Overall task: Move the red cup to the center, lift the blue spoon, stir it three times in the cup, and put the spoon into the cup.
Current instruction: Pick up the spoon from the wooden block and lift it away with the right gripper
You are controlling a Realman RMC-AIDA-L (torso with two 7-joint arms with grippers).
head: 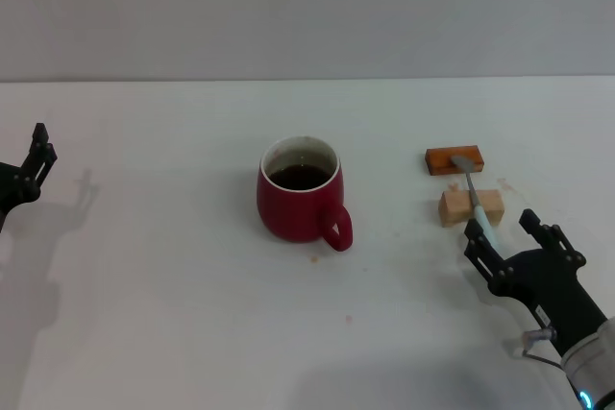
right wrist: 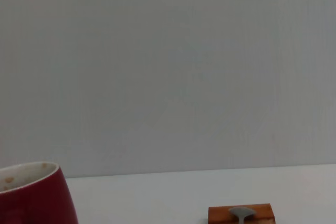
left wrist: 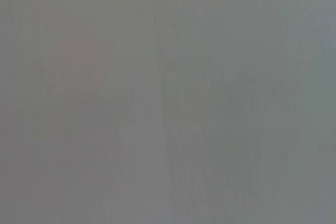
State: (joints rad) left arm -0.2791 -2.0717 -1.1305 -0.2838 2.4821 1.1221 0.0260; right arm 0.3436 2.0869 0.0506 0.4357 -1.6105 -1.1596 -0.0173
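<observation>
The red cup [head: 300, 194] stands near the middle of the white table [head: 173, 314], with dark liquid inside and its handle toward me. It also shows in the right wrist view [right wrist: 31, 198]. The blue spoon [head: 476, 201] lies across two blocks to the right of the cup, its grey bowl [right wrist: 240, 213] on the far block. My right gripper [head: 504, 231] is open just in front of the blocks, with the spoon's handle end beside its left finger. My left gripper [head: 38, 156] is parked at the far left edge.
An orange-brown block [head: 455, 159] and a tan wooden block [head: 471, 206] carry the spoon; the orange-brown block also shows in the right wrist view [right wrist: 262, 214]. A grey wall rises behind the table. The left wrist view shows only a plain grey surface.
</observation>
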